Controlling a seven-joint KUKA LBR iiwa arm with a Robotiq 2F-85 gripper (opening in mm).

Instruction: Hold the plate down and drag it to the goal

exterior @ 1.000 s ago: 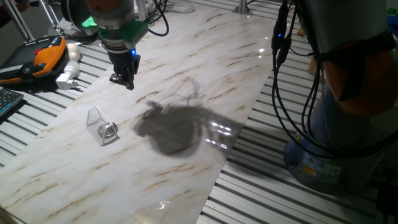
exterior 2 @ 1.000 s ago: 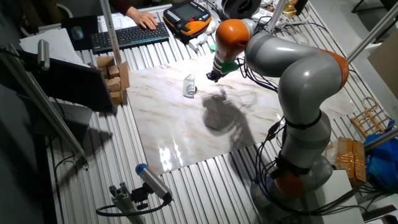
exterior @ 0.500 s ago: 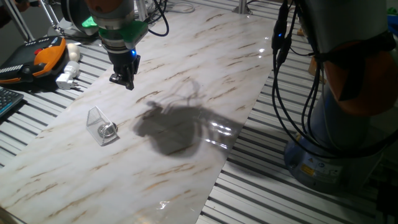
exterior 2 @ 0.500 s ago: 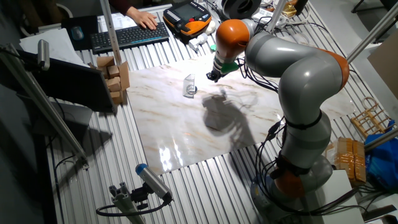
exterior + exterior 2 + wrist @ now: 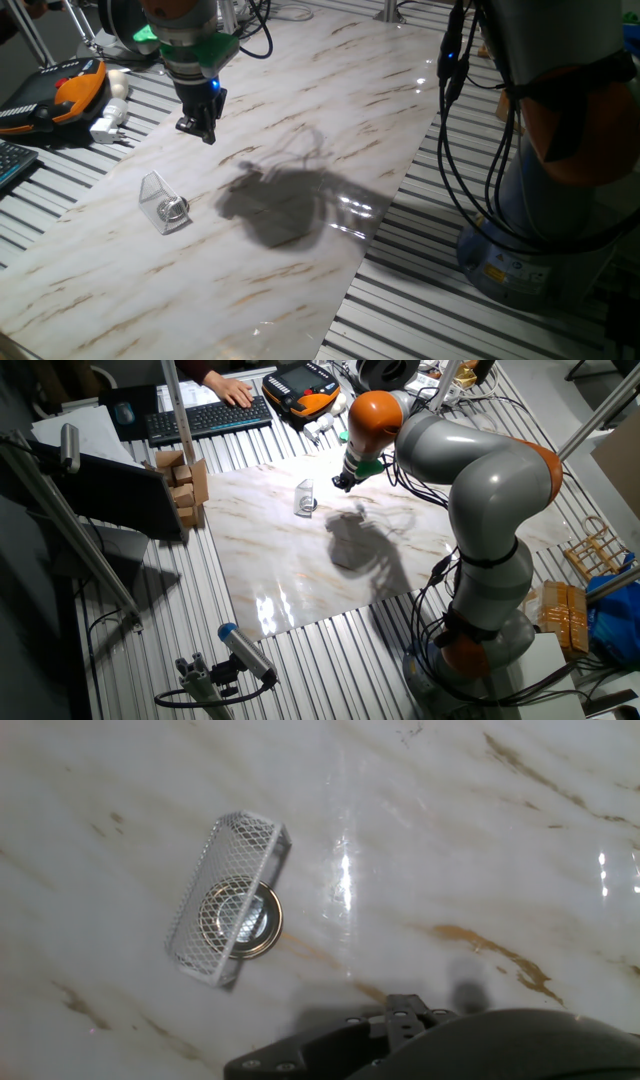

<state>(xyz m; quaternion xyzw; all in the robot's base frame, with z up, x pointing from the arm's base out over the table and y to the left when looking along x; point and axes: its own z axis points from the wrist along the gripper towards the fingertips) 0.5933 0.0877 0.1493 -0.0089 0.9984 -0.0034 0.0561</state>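
Metal plate (image 5: 175,209) is already sitting inside the goal (image 5: 160,201), so your gripper (image 5: 196,126), hovering nearby with fingers seemingly together, is risking knocking it out.

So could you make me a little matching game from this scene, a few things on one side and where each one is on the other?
Things:
1. plate
2. goal
3. gripper
4. orange pendant

Places:
a. off the marble slab, on the ribbed table
b. hanging above the marble, touching nothing
c. tucked in under the clear wedge
d. standing on the marble, over the disc

Pairs: 1-c, 2-d, 3-b, 4-a
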